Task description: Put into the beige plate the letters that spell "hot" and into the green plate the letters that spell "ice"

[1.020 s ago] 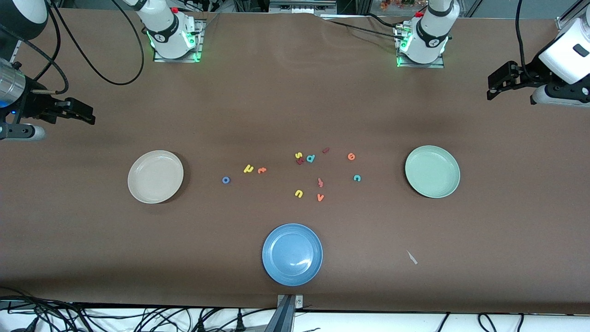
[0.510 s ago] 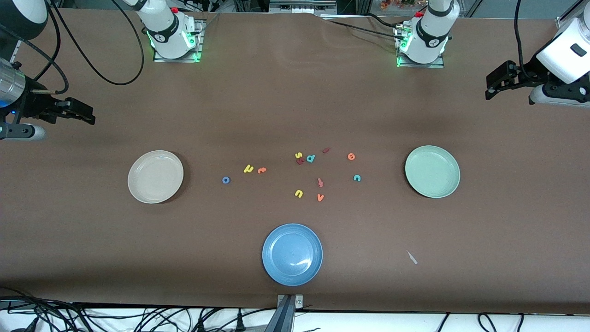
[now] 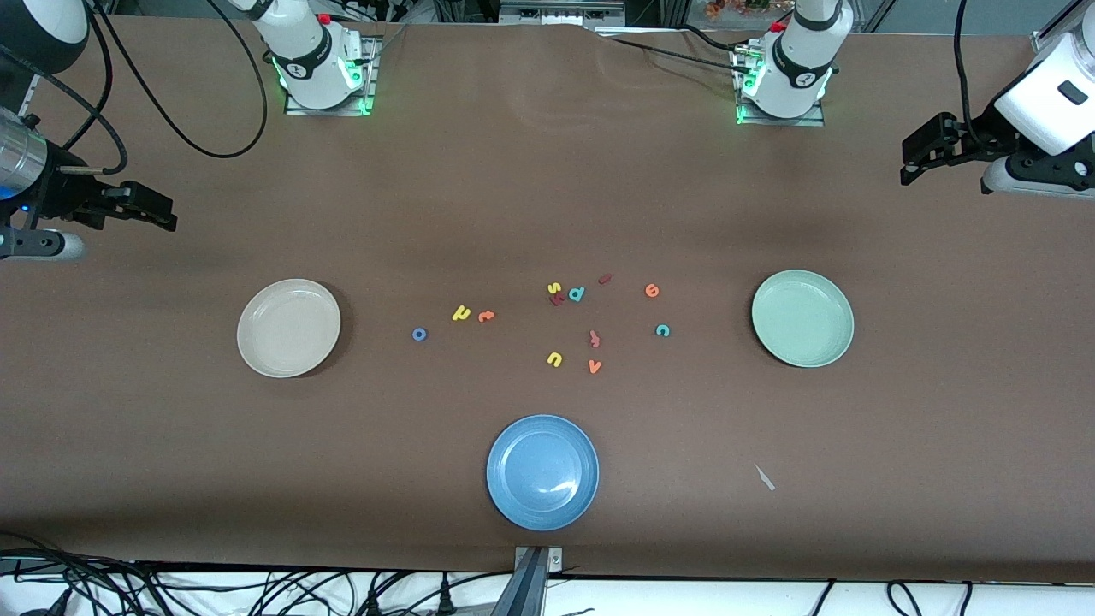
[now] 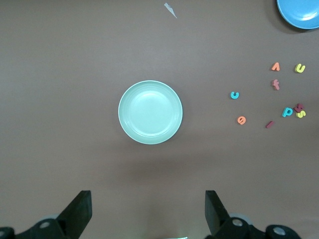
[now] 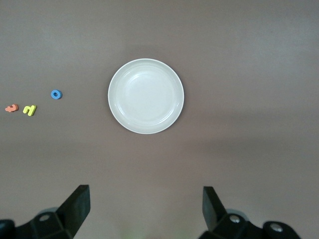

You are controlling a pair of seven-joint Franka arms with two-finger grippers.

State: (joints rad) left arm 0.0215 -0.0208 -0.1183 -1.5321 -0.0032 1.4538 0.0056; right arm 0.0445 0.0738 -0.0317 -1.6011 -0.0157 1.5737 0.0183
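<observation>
Brown cloth covers the long table (image 3: 547, 171), and everything lies on it. The round cream-beige plate (image 3: 288, 328) sits toward the right arm's end and holds nothing; the round pale mint-green plate (image 3: 802, 318) sits toward the left arm's end, also with nothing in it. A round blue plate (image 3: 542, 472) lies between them, nearer to the front camera.

The right gripper (image 3: 150, 210) hangs over the bare cloth at its own end of the table, fingers spread wide and holding nothing. The left gripper (image 3: 928, 154) hangs over the cloth at its own end, fingers also wide apart with nothing between them.

The small foam letters lie scattered between the two plates. The blue ring "o" (image 3: 419, 334), the yellow "h" (image 3: 461, 313) and the orange "t" (image 3: 486, 316) lie closer to the beige plate. The orange "e" (image 3: 652, 291), the teal "c" (image 3: 662, 330) and the dark red "i" (image 3: 605, 278) lie closer to the green plate.
</observation>
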